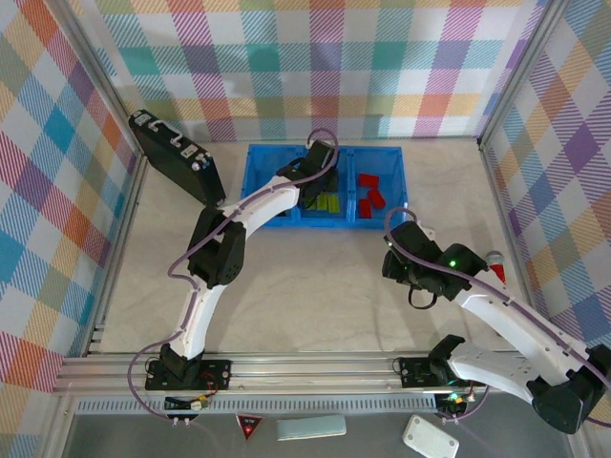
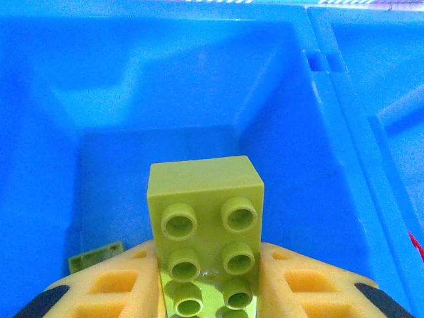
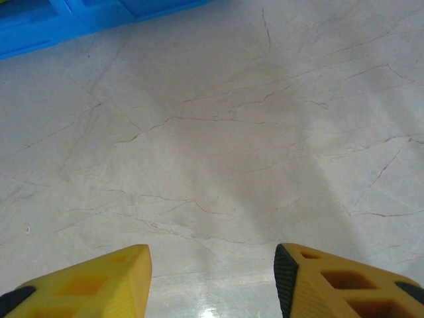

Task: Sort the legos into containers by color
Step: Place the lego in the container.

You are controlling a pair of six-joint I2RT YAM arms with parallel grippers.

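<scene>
The blue tray (image 1: 258, 162) lies at the back of the table with three compartments. My left gripper (image 1: 315, 176) reaches into the middle compartment (image 2: 165, 99), shut on a lime-green lego (image 2: 205, 218) whose studs face the wrist camera. Another lime-green lego (image 2: 95, 257) lies on that compartment's floor, and several green ones (image 1: 329, 202) show from above. Red legos (image 1: 369, 191) sit in the right compartment. My right gripper (image 3: 212, 278) hangs open over bare table (image 3: 218, 146), nothing between its yellow fingers (image 3: 99, 278); from above the right gripper (image 1: 406, 250) sits below the tray's right end.
A black case with clasps (image 1: 175, 157) leans at the tray's left. A red object with a silver cap (image 1: 496, 267) pokes out beside the right arm. Checked walls enclose the table. The tray's corner (image 3: 66, 26) shows at the right wrist view's top left.
</scene>
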